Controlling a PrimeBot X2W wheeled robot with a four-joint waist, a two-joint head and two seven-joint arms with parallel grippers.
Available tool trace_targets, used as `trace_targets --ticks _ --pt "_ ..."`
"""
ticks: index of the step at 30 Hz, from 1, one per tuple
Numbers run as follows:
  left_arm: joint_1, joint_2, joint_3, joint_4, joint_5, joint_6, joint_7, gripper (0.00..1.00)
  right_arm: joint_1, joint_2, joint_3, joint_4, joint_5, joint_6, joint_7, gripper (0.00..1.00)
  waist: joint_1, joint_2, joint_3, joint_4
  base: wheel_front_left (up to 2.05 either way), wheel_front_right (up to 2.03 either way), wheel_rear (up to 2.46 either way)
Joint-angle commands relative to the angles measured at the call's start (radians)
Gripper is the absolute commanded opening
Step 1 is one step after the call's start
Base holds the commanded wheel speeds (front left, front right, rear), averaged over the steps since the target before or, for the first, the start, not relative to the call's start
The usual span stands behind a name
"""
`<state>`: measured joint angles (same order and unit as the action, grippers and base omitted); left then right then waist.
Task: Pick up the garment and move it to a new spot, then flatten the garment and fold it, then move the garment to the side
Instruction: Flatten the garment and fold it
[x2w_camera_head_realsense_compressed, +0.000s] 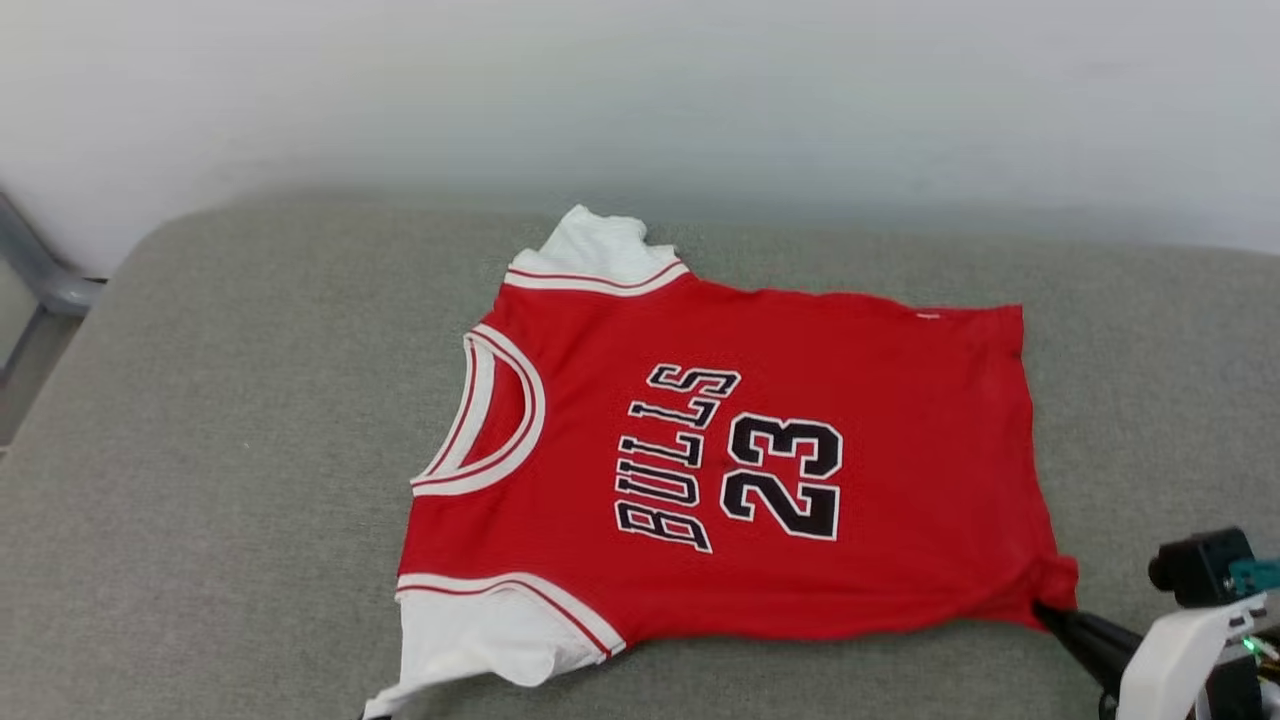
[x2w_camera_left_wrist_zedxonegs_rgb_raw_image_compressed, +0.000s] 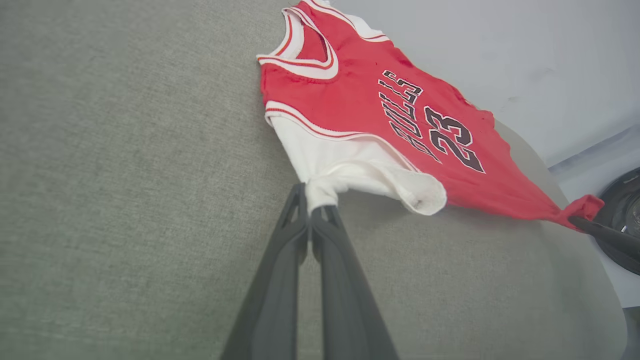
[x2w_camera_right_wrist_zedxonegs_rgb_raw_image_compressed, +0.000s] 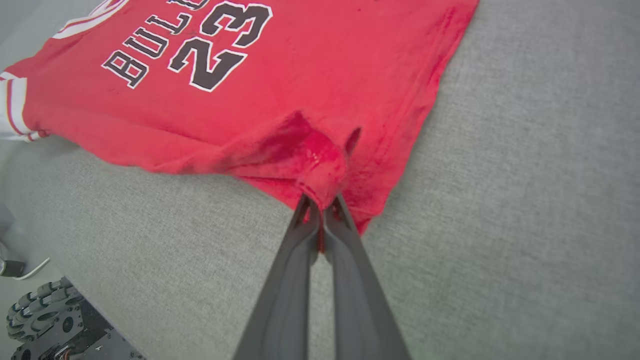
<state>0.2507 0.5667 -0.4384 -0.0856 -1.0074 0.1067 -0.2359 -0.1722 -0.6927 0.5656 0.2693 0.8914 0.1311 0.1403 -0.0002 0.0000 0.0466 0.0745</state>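
Note:
The garment (x2w_camera_head_realsense_compressed: 720, 460) is a red jersey with white sleeves and a black 23, spread face up on the grey cushion, collar toward the left. My left gripper (x2w_camera_left_wrist_zedxonegs_rgb_raw_image_compressed: 312, 202) is shut on the tip of the near white sleeve (x2w_camera_left_wrist_zedxonegs_rgb_raw_image_compressed: 350, 170), which it bunches. At the garment's near hem corner (x2w_camera_right_wrist_zedxonegs_rgb_raw_image_compressed: 320, 170) my right gripper (x2w_camera_right_wrist_zedxonegs_rgb_raw_image_compressed: 320, 205) is shut, pinching a fold of red cloth a little above the cushion. In the head view the right gripper (x2w_camera_head_realsense_compressed: 1050, 612) reaches in from the lower right to that corner. The right gripper's fingers (x2w_camera_left_wrist_zedxonegs_rgb_raw_image_compressed: 600, 232) show in the left wrist view too.
The grey cushion (x2w_camera_head_realsense_compressed: 220, 420) stretches wide on both sides of the garment, with a pale wall (x2w_camera_head_realsense_compressed: 640, 90) behind it. A grey metal frame (x2w_camera_head_realsense_compressed: 40, 270) stands at the far left edge. The robot's wheeled base (x2w_camera_right_wrist_zedxonegs_rgb_raw_image_compressed: 40, 310) shows below the cushion's near edge.

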Motion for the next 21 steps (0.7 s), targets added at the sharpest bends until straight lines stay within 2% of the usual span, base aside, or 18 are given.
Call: trace_targets --ticks 1,12,21 --pt "0.025 0.005 0.001 -0.002 -0.008 0.001 0.003 0.00 0.026 -0.007 -0.005 -0.006 0.002 -0.001 -0.002 0.00 0.0002 0.0000 -0.018 0.006 0.00 0.00 0.00" --pt "0.144 0.008 -0.022 -0.003 -0.068 -0.009 0.031 0.00 0.203 -0.036 -0.080 -0.044 0.008 -0.001 0.012 0.00 0.0002 0.0000 -0.053 0.018 0.00 0.00 0.00" --pt "0.067 0.017 -0.014 0.030 -0.029 -0.026 0.020 0.00 0.226 0.007 -0.126 -0.073 -0.026 -0.001 0.028 0.00 0.0002 0.0000 -0.050 0.008 0.00 0.00 0.00"
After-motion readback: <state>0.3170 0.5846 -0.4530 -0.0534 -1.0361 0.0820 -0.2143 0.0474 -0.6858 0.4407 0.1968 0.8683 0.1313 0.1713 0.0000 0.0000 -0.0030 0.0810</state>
